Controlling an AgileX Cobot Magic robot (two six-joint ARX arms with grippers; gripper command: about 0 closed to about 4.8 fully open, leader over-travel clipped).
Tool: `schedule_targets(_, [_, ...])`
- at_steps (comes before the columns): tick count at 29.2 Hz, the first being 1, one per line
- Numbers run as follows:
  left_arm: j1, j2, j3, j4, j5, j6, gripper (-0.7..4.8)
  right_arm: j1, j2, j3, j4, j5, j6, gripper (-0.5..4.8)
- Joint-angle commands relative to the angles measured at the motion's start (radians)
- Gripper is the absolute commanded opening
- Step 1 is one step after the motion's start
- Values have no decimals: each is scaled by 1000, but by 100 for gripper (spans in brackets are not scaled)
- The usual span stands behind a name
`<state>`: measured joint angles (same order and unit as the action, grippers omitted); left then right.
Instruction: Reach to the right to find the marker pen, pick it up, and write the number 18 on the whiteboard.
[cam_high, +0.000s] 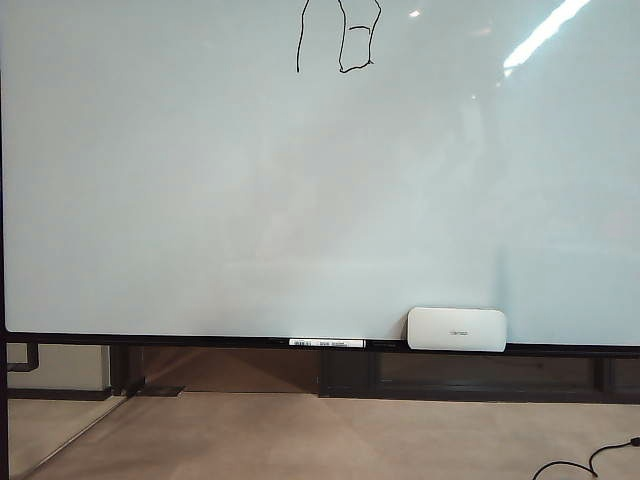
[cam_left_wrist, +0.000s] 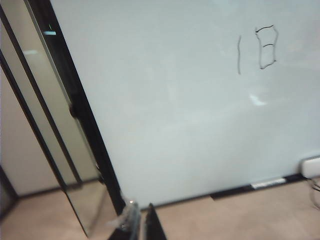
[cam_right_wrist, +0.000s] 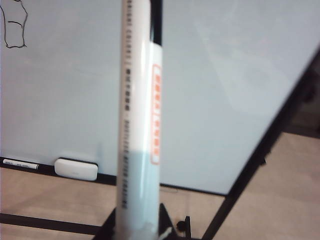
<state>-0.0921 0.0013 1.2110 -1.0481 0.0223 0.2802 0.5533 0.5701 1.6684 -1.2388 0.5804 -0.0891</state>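
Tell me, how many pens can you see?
2. One white pen lies on the whiteboard ledge, left of the eraser. The other, a marker pen, stands in the right pincer, away from the board.

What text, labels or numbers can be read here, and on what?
"18": thin black hand-drawn number high on the large glossy white whiteboard.
Orange label and column of dark print on the white marker pen held in the right gripper's fingers: too blurred to read.
Small grey mark on the white rounded-rectangle eraser on the ledge: too small.
Barcode-style label on the white pen lying on the ledge: too small.
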Motion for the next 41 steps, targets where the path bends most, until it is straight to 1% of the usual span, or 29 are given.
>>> schedule_targets(1, [12,3,63,-157,30,-53,21,-3,-72,0,-118,0,37,-5])
schedule_targets(3, [41,3,92,-220,61,-53,14,-18,-113,-7,-149,-21,42,-4])
schedule_targets(4, [57,3,109,-249,68,-53,9,-40,-149,-13,-148,-61,40,-4])
schedule_targets(5, [81,3,130,-278,103,-53,-5,-65,-172,-14,-148,-106,40,-4])
schedule_targets(6, [104,3,152,-303,141,-65,-5,-108,-203,-16,-148,-170,41,-4])
schedule_targets(7, [130,3,177,-311,188,-114,-5,-162,-239,-22,-148,-223,37,-4])
schedule_targets(9, [172,3,198,-322,229,-140,-5,-223,-278,-31,-149,-294,29,-4])
schedule_targets(11, [218,3,207,-325,273,-175,-5,-309,-328,-53,-149,-407,21,-4])
schedule_targets(13, [264,3,200,-316,318,-211,-5,-398,-385,-112,-149,-511,21,-4])
schedule_targets(14, [286,3,183,-294,342,-243,-5,-417,-417,-161,-147,-532,34,-4])
schedule_targets(16, [300,3,159,-275,348,-265,-5,-429,-458,-237,-142,-535,34,-5])
schedule_targets(18, [298,3,105,-234,349,-306,-5,-437,-500,-334,-117,-537,47,-4])
schedule_targets(20, [298,3,31,-189,355,-349,-5,-435,-549,-467,-42,-542,63,-4])
schedule_targets(22, [298,3,-51,-145,364,-362,-5,-437,-565,-608,82,-605,73,-4])
schedule_targets(23, [298,3,-106,-107,367,-367,-5,-437,-560,-681,164,-658,80,-4])
schedule_targets(24, [299,3,-141,-73,367,-366,-5,-437,-562,-753,257,-686,95,-4])
schedule_targets(25, [301,3,-200,-5,367,-375,-5,-437,-565,-830,355,-695,111,-4])
schedule_targets(27, [313,3,-274,74,368,-430,-5,-437,-565,-954,518,-698,175,-4])
schedule_targets(29, [330,2,-344,187,368,-436,-5,-435,-565,-1040,628,-698,210,-5])
schedule_targets(30, [337,2,-370,241,368,-446,-5,-435,-565,-1067,660,-698,211,-4])
schedule_targets(31, [346,2,-417,327,367,-451,-5,-435,-565,-1110,699,-698,211,-4])
schedule_targets(33, [348,2,-497,425,370,-466,-5,-435,-565,-1175,734,-698,212,-4])
schedule_targets(34, [348,2,-533,447,386,-483,-5,-435,-565,-1198,740,-698,212,-4])
schedule_targets(35, [348,2,-589,486,424,-495,-5,-435,-565,-1230,781,-697,212,-4])
schedule_targets(36, [348,2,-621,502,431,-497,-5,-435,-566,-1241,808,-693,215,-4])
schedule_targets(37, [348,2,-663,513,431,-500,-5,-436,-566,-1253,842,-652,291,-4])
schedule_targets(38, [348,2,-687,525,431,-507,-5,-436,-566,-1261,859,-630,338,-4])
schedule_targets(39, [348,2,-723,558,426,-523,-5,-435,-566,-1280,891,-602,346,-4])
schedule_targets(41, [348,2,-780,626,427,-524,-5,-436,-566,-1335,940,-601,313,-4])
